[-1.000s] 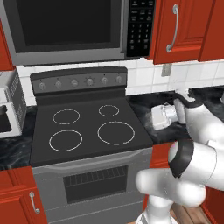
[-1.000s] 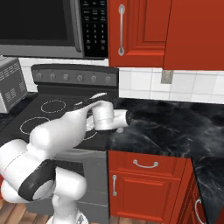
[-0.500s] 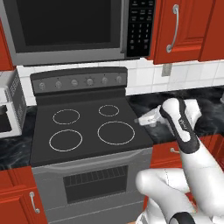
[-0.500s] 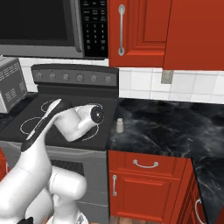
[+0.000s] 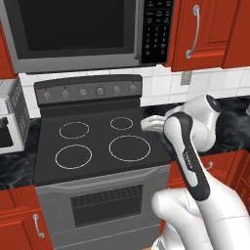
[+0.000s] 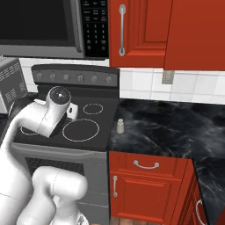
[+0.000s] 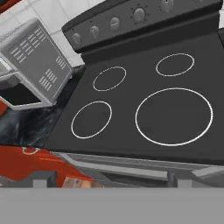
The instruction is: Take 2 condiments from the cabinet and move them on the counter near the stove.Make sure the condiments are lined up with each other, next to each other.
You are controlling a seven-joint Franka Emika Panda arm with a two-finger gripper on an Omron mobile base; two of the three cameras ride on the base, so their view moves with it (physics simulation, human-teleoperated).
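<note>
we've got our gripper [image 7: 107,177] over the stove [image 5: 97,141], four burners spread ahead of it and the knob row beyond them. off its left side, a toaster [image 7: 37,65] sits on the counter [image 6: 176,127]. away on its other side, the small shaker [image 6: 119,125] stands upright on the counter just beside the stove's edge. microwave [image 5: 83,31] above.

Home kitchen, rendered.
Stove [image 5: 97,146] at centre, microwave [image 5: 83,31] at 12 o'clock, red cabinet [image 6: 140,33] over a marble counter [image 6: 176,127].
</note>
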